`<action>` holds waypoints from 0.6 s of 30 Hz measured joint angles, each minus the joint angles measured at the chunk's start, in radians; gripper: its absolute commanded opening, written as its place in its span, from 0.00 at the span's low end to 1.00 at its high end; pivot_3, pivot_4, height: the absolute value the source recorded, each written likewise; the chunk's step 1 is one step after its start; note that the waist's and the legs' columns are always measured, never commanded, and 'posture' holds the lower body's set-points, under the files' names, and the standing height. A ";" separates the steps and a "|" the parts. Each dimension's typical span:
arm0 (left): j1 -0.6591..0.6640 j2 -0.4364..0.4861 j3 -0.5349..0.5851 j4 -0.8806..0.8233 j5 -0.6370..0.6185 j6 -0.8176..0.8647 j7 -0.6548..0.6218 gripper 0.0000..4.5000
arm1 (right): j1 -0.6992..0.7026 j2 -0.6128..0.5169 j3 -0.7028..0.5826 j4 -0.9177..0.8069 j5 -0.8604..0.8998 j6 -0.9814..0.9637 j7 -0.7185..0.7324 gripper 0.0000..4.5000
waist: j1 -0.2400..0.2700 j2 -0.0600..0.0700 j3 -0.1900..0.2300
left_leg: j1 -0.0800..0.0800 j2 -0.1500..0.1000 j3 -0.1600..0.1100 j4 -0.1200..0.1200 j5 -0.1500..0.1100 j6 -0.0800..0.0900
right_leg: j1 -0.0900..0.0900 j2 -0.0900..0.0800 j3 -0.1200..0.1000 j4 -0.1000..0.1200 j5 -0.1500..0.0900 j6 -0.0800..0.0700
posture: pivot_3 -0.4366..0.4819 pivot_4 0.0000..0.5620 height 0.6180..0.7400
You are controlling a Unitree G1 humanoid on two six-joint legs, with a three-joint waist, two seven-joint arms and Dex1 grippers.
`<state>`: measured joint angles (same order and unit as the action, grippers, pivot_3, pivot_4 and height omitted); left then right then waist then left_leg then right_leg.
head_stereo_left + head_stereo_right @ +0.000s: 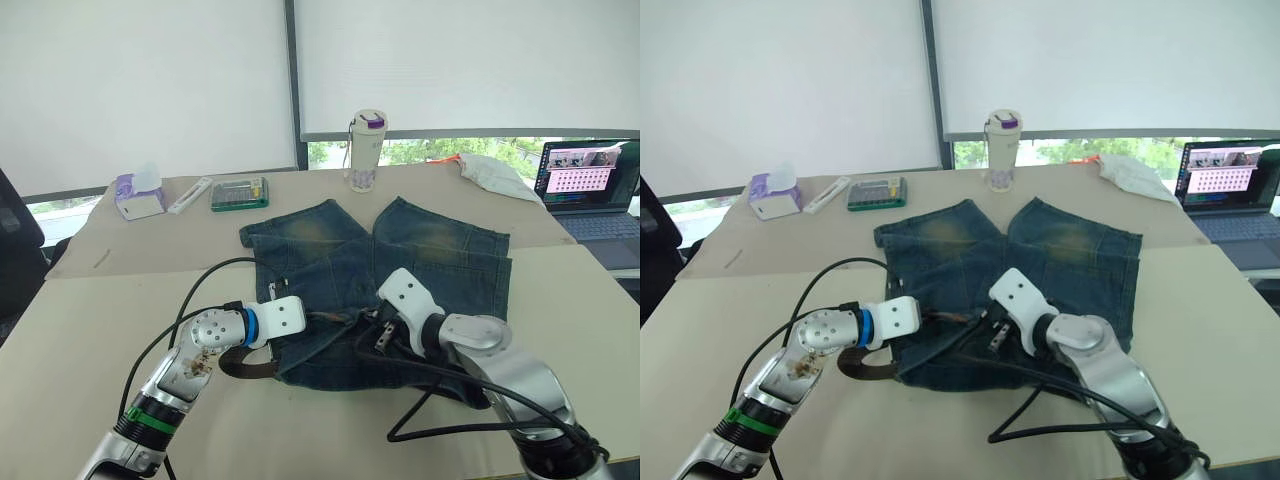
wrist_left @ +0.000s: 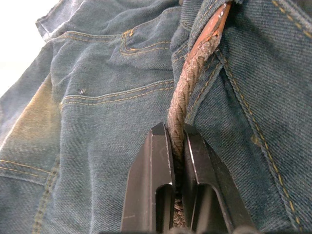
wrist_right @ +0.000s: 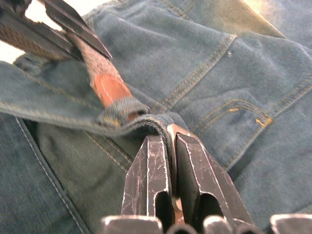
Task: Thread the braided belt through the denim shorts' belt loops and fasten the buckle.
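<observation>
Denim shorts [image 1: 380, 290] lying flat mid-worktop [image 1: 90, 330], legs pointing away from the robot. Left hand [image 2: 176, 141] pinching braided belt [image 2: 187, 83] at the waistband, its leather tip sitting in a belt loop [image 3: 122, 111]. Right hand [image 3: 170, 146] pinching the waistband edge w/ the belt tip, just beside that loop.

Office: laptop [image 1: 590, 190], window blinds [image 1: 140, 80].
</observation>
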<state>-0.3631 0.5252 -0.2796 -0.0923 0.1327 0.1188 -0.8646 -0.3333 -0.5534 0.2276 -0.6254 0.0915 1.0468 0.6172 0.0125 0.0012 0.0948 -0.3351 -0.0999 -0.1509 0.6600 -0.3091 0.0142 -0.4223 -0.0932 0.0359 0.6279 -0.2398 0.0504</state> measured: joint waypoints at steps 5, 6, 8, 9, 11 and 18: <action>-0.019 0.000 -0.001 -0.049 -0.062 0.107 -0.063 0.00 | 0.022 -0.145 0.092 -0.016 -0.067 -0.158 0.018 0.58 | -0.002 0.000 0.000 | 0.000 0.000 0.000 0.000 0.000 0.000 | 0.000 0.000 0.000 -0.001 0.000 0.000 | 0.48 0.27 1.00; -0.019 0.001 -0.001 -0.052 -0.063 0.109 -0.068 0.00 | 0.026 -0.157 0.103 -0.016 -0.078 -0.183 0.018 0.58 | -0.002 0.000 0.000 | 0.000 0.000 0.000 0.000 0.000 0.000 | 0.000 0.000 0.000 -0.002 0.000 0.000 | 0.48 0.27 1.00; -0.021 0.007 -0.005 -0.053 -0.062 0.105 -0.073 0.00 | 0.029 -0.164 0.115 -0.015 -0.088 -0.220 0.018 0.58 | -0.002 -0.001 0.000 | 0.000 0.001 0.001 0.000 0.000 0.000 | 0.000 0.000 0.001 -0.002 0.000 0.000 | 0.48 0.27 1.00; -0.021 0.008 -0.006 -0.053 -0.059 0.101 -0.072 0.00 | 0.029 -0.164 0.115 -0.015 -0.088 -0.231 0.020 0.58 | -0.001 -0.001 0.000 | 0.000 0.001 0.001 0.000 0.000 0.000 | 0.000 0.000 0.001 -0.002 0.000 0.000 | 0.48 0.27 1.00; -0.022 0.011 -0.009 -0.053 -0.054 0.092 -0.066 0.00 | 0.030 -0.171 0.117 -0.018 -0.083 -0.238 0.042 0.58 | 0.001 -0.001 0.000 | 0.000 0.000 0.000 0.000 0.000 0.000 | 0.000 0.000 0.001 -0.002 0.000 0.000 | 0.48 0.27 1.00; -0.036 0.034 -0.032 -0.014 0.021 -0.035 -0.020 0.00 | 0.045 -0.218 0.137 -0.045 -0.056 -0.272 0.125 0.58 | 0.001 -0.001 0.000 | 0.000 0.001 0.001 0.000 0.000 0.000 | 0.000 0.000 0.001 -0.003 0.000 0.000 | 0.48 0.27 1.00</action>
<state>-0.3988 0.5587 -0.3118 -0.1063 0.1538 0.0841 -0.8846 -0.2886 -0.7715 0.3645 -0.6706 0.0358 0.7745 0.7419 0.0136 0.0003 0.0953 -0.3348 -0.0991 -0.1504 0.6601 -0.3090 0.0140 -0.4224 -0.0931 0.0374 0.6246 -0.2399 0.0505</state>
